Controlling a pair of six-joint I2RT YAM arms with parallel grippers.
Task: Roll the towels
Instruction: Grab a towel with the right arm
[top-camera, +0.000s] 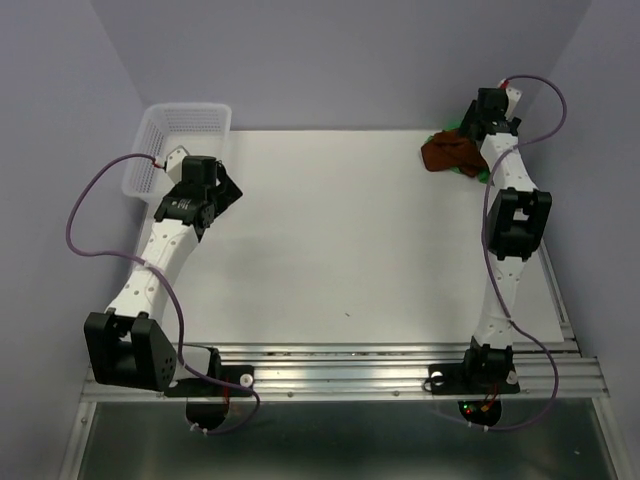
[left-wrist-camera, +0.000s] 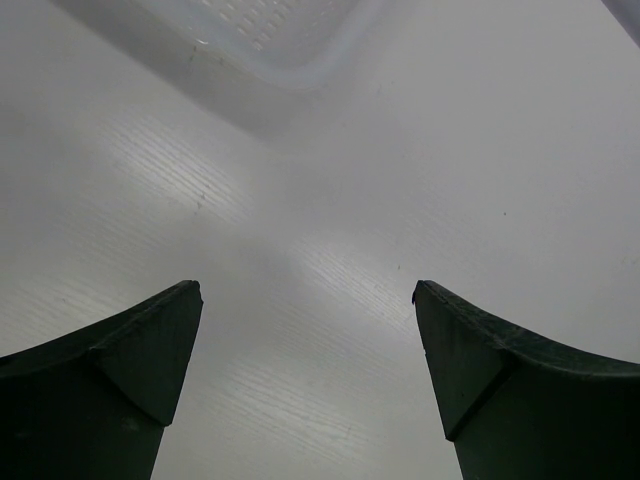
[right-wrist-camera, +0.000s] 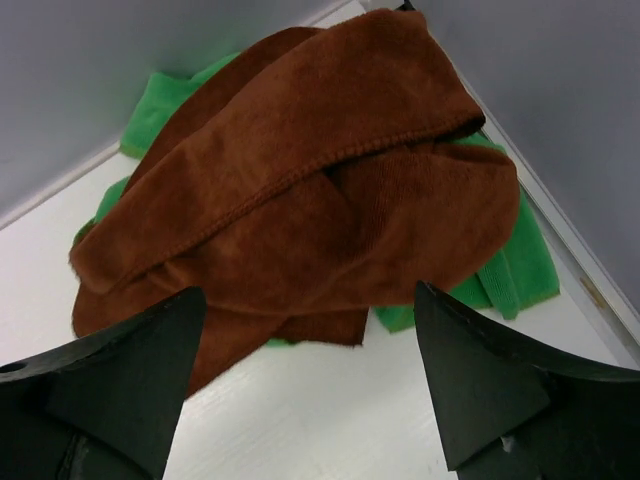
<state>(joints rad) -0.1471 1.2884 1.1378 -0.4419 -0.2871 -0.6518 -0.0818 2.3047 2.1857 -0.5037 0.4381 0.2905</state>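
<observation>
A crumpled brown towel (top-camera: 446, 153) lies in the table's far right corner on top of a green towel (top-camera: 482, 172). In the right wrist view the brown towel (right-wrist-camera: 300, 190) covers most of the green towel (right-wrist-camera: 510, 265), which shows at its edges. My right gripper (right-wrist-camera: 310, 300) is open and empty, just short of the brown towel's near edge; in the top view the right gripper (top-camera: 468, 128) is over the pile. My left gripper (left-wrist-camera: 305, 290) is open and empty over bare table near the basket; in the top view the left gripper (top-camera: 228, 188) is at the far left.
A white plastic mesh basket (top-camera: 180, 140) stands at the far left corner; its rim (left-wrist-camera: 300, 60) shows in the left wrist view. Grey walls close the back and both sides. A metal rail (top-camera: 350, 375) runs along the near edge.
</observation>
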